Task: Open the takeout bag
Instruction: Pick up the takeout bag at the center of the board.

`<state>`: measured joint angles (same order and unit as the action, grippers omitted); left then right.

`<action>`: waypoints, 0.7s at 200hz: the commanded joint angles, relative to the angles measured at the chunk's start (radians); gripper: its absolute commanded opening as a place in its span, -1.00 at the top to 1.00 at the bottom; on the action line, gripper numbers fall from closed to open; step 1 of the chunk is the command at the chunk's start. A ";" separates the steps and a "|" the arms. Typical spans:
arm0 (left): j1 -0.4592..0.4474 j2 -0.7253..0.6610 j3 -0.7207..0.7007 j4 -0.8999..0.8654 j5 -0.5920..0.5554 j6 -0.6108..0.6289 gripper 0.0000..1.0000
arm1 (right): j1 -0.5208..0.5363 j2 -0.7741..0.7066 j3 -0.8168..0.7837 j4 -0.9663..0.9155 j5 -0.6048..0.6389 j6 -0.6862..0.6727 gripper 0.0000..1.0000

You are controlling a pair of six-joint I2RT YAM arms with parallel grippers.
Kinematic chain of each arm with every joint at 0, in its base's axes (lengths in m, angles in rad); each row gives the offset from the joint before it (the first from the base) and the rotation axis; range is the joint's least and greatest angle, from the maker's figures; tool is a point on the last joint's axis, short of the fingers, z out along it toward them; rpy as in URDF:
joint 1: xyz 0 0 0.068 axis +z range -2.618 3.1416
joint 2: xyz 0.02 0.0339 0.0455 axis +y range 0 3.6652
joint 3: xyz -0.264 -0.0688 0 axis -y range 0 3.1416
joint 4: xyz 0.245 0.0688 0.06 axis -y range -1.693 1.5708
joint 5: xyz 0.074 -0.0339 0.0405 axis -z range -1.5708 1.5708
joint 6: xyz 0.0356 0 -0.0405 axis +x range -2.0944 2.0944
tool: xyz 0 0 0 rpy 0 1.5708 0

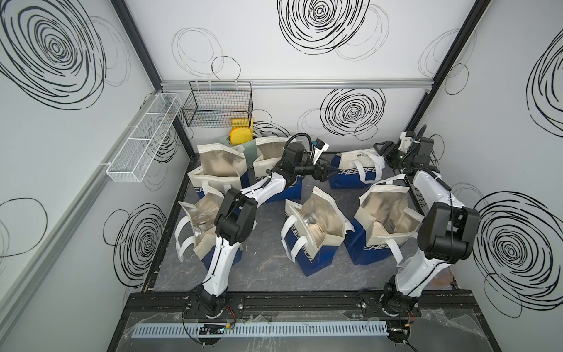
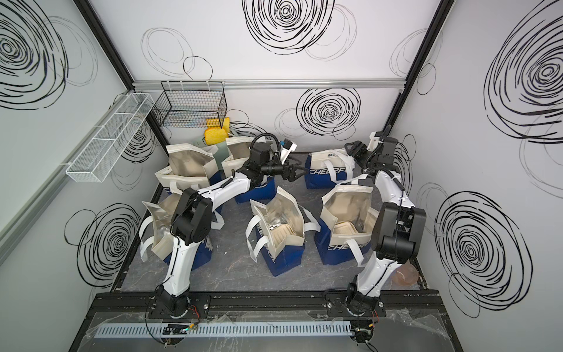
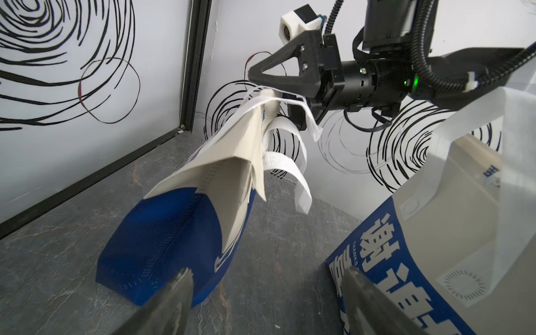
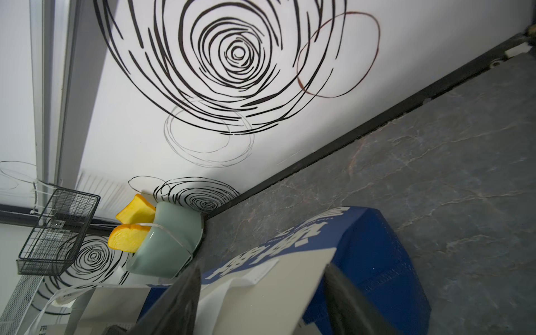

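Looking out past the left gripper (image 3: pixel 269 272): jaws apart, nothing between them, aimed at the narrow end of the takeout bag (image 3: pixel 174 232).

Bag stands at about 1 o'clock on the table (image 1: pixel 265 268). Its mouth is closed. Blue base, cream top pressed flat into a ridge, white handles (image 3: pixel 290 162) flopping to one side.

Right gripper (image 3: pixel 275 100) is at the ridge, jaws apart astride the top fold. Its lower finger is partly hidden behind the handles; cannot tell whether a pad touches fabric. The bag's white lettering is cut off in both top views.

Five open bags (image 1: pixel 316 219) elsewhere on the table, silver lining showing.

Surface is dark grey, veined like stone.

Far side: white walls with black scribbled spirals. A black wire basket (image 1: pixel 217 105) hangs at 11 o'clock, with yellow slices (image 4: pixel 130 235) in a pale green bowl (image 4: pixel 168 246) beneath it.
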<state>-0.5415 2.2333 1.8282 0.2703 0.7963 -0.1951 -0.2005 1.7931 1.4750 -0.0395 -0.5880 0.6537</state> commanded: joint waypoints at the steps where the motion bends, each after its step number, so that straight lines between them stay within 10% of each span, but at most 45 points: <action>1: -0.003 0.000 0.032 -0.013 0.015 0.049 -0.66 | 0.035 0.029 0.055 -0.068 -0.052 -0.006 -0.37; 81: -0.003 0.003 0.042 -0.103 -0.127 0.094 -0.52 | 0.085 0.051 0.115 -0.147 -0.098 0.017 -0.34; 140: -0.011 0.009 0.040 -0.028 -0.126 0.020 0.09 | 0.102 0.056 0.109 -0.155 -0.136 0.027 -0.34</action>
<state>-0.5472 2.2333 1.8400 0.1661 0.6735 -0.1467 -0.1127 1.8378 1.5707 -0.1730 -0.6884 0.6662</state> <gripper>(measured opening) 0.517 0.669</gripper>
